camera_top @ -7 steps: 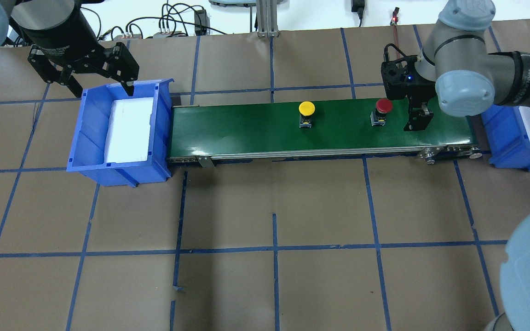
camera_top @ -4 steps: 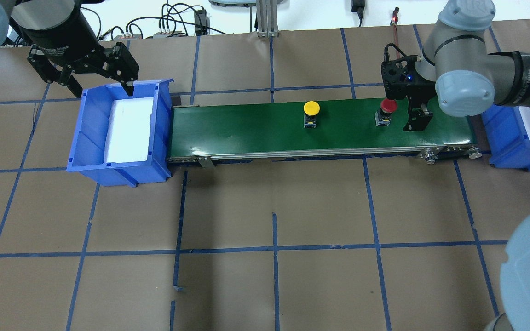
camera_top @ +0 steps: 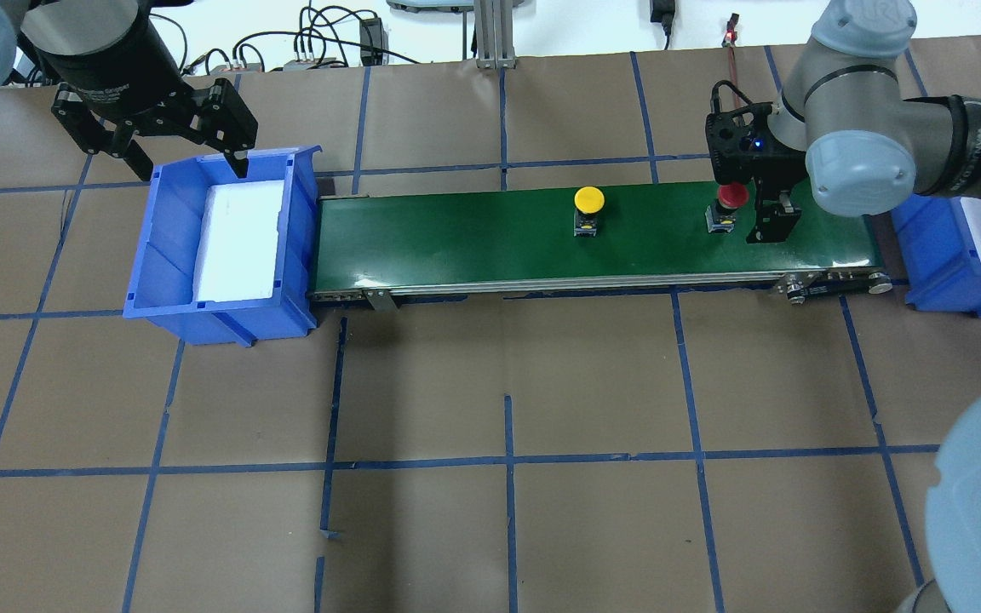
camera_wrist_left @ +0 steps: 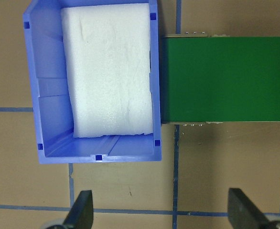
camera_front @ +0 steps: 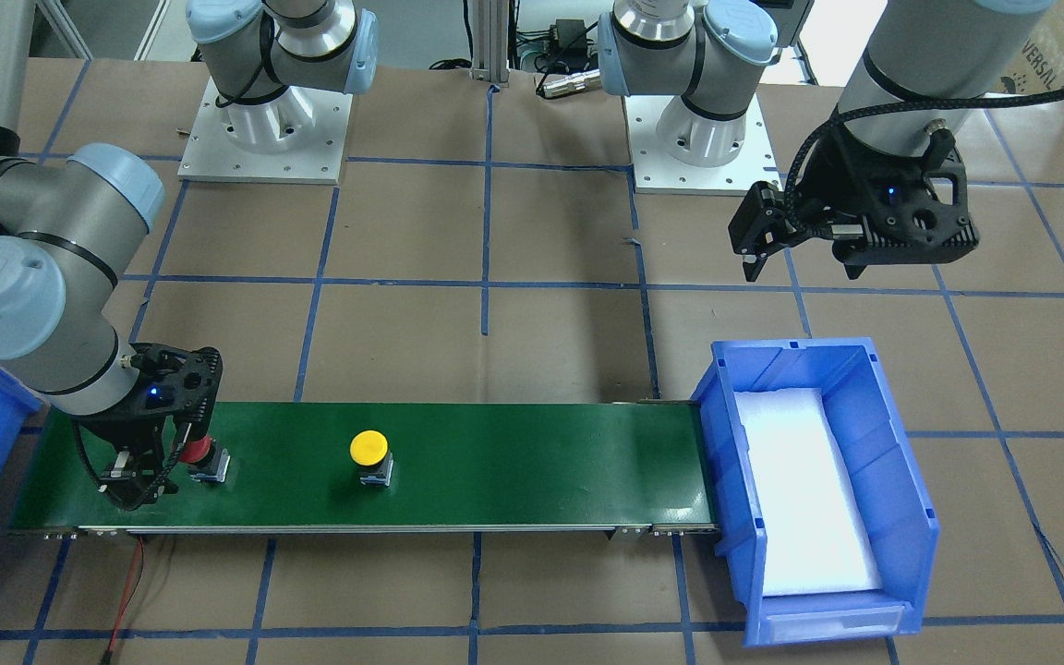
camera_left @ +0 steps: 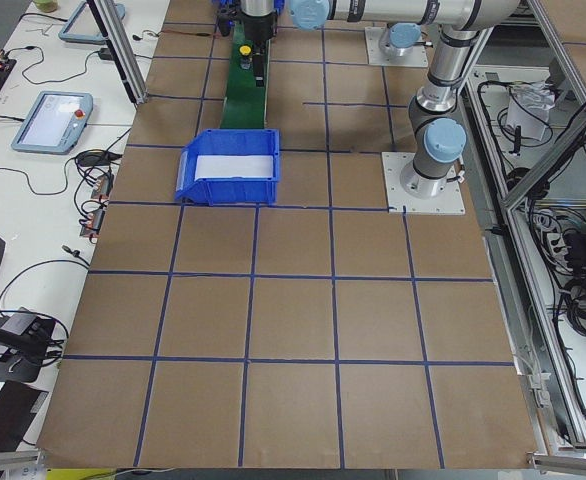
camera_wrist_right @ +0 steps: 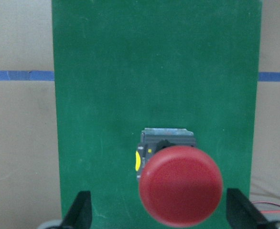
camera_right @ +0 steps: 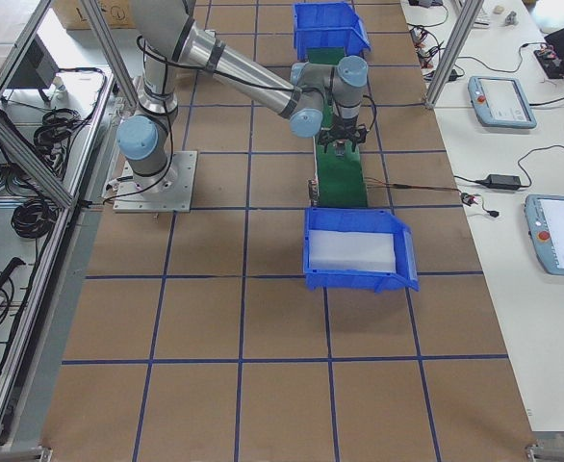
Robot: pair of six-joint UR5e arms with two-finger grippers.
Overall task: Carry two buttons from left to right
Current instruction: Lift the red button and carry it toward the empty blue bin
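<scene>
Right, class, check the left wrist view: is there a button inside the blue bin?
No, the blue bin holds only a white foam pad, with nothing lying on it.

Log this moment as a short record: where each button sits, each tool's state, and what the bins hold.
red button: upright on the green conveyor belt, near its right end, not gripped
yellow button: upright on the belt, right of its middle, free
right tool: open, just right of the red button
left tool: open, empty, above the table beside the left blue bin
left blue bin: white foam pad only
right blue bin: white pad only, no button
</scene>
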